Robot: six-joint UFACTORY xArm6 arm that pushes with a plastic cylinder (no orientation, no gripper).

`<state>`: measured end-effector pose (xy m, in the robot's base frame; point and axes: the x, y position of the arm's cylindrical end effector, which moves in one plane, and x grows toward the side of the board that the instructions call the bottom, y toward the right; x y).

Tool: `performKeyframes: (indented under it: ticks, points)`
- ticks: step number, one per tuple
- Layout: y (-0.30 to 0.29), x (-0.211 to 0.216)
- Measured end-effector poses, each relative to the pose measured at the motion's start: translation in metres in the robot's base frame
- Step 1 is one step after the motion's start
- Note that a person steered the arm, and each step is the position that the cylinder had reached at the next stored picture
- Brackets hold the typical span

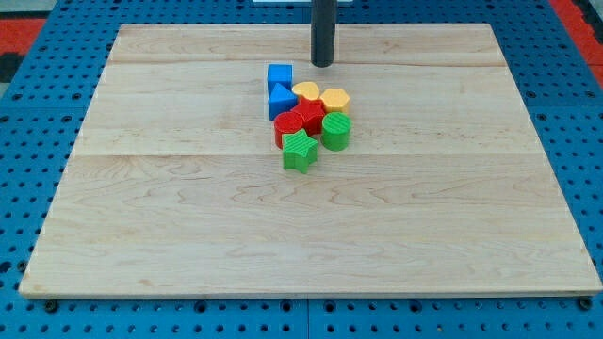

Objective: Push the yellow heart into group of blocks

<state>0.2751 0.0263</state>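
The yellow heart (305, 91) lies at the top of a tight cluster of blocks near the board's middle, touching its neighbours. Beside it on the right is a yellow hexagon (335, 100). On the left are a blue cube (280, 75) and a blue triangle-like block (280, 101). Below are two red blocks (307, 118) (287, 128), a green cylinder (336, 132) and a green star (301, 151). My tip (322, 64) rests on the board just above the cluster, up and to the right of the yellow heart, apart from it.
The wooden board (188, 207) lies on a blue perforated table (28, 141). The rod rises out of the view's top.
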Motion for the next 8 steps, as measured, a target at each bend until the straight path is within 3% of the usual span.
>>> performKeyframes:
  ticks: [5, 8]
  points:
    - [-0.015, 0.043]
    - [-0.009, 0.118]
